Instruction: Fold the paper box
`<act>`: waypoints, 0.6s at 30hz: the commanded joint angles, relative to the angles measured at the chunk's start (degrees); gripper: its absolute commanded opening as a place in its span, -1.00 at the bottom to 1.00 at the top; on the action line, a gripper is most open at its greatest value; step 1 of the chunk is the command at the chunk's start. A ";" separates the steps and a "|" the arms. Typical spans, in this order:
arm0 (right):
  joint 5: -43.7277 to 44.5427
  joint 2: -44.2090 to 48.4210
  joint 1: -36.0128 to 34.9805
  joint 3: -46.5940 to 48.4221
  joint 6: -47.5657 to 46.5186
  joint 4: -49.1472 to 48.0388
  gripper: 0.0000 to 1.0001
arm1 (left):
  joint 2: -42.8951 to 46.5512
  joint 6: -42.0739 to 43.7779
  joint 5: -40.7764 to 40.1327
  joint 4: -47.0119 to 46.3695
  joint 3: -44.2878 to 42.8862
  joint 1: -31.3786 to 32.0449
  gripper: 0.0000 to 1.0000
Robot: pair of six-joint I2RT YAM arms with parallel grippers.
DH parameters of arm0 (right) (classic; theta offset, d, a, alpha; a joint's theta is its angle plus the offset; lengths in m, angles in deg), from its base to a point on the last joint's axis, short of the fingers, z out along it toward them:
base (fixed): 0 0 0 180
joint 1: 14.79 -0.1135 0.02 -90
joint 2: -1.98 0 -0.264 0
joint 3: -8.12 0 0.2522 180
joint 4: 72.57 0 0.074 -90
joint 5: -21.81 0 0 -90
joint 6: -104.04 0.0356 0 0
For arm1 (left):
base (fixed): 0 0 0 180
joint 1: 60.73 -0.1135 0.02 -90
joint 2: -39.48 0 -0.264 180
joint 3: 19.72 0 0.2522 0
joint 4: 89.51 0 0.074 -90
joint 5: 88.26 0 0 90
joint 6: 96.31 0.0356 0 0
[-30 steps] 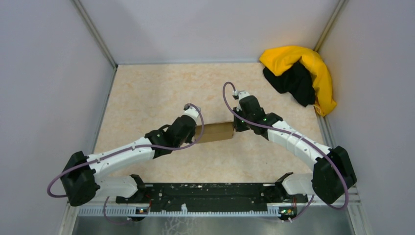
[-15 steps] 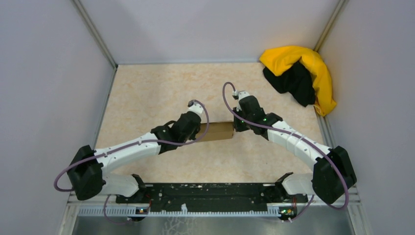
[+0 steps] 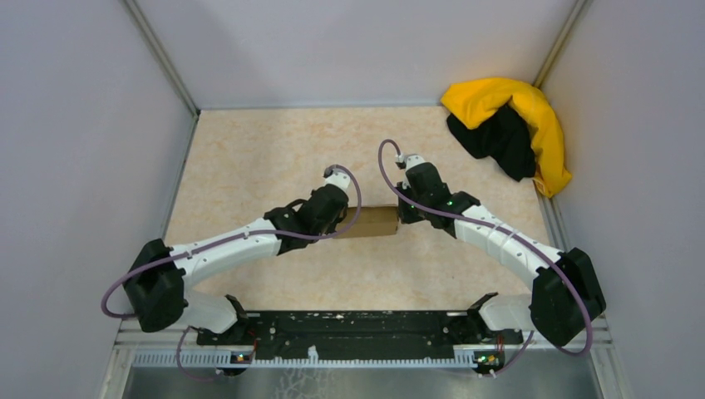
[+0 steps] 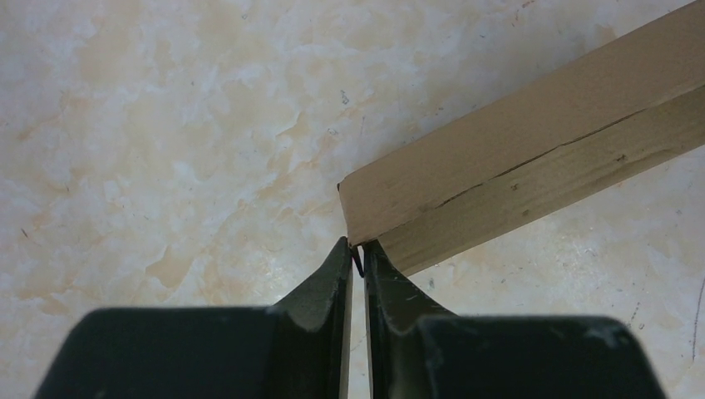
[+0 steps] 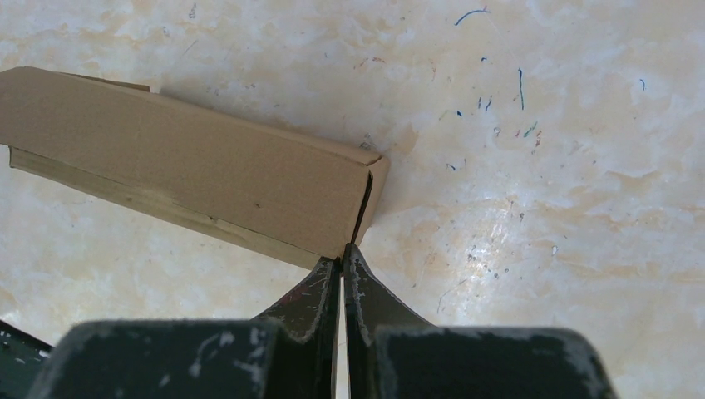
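Note:
The paper box is a small closed brown cardboard box lying on the table's middle between both arms. In the left wrist view the box runs up to the right, and my left gripper is shut with its tips touching the box's near left corner. In the right wrist view the box lies to the upper left, and my right gripper is shut with its tips against the near corner by the end flap's slit. In the top view the left gripper and right gripper stand at opposite ends of the box.
A yellow-and-black cloth heap lies in the back right corner. Grey walls enclose the beige table on three sides. The arms' black base rail runs along the near edge.
My left arm has moved right and forward, bringing its shut gripper up to the box's left end. The right arm has stayed put, and the box has turned slightly.

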 commanded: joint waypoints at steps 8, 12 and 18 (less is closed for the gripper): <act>-0.23 1.93 -0.87 0.21 0.41 -0.35 -1.00 | -0.71 -1.02 0.96 1.80 -3.34 -1.14 -0.88; -0.29 1.88 -0.90 0.06 0.57 -0.59 -1.00 | -1.45 -1.12 1.79 2.41 -4.89 -1.44 -0.88; 0.12 1.78 -0.97 0.05 0.53 -0.44 -1.00 | -3.75 -1.45 3.35 3.89 -8.48 -2.02 -0.88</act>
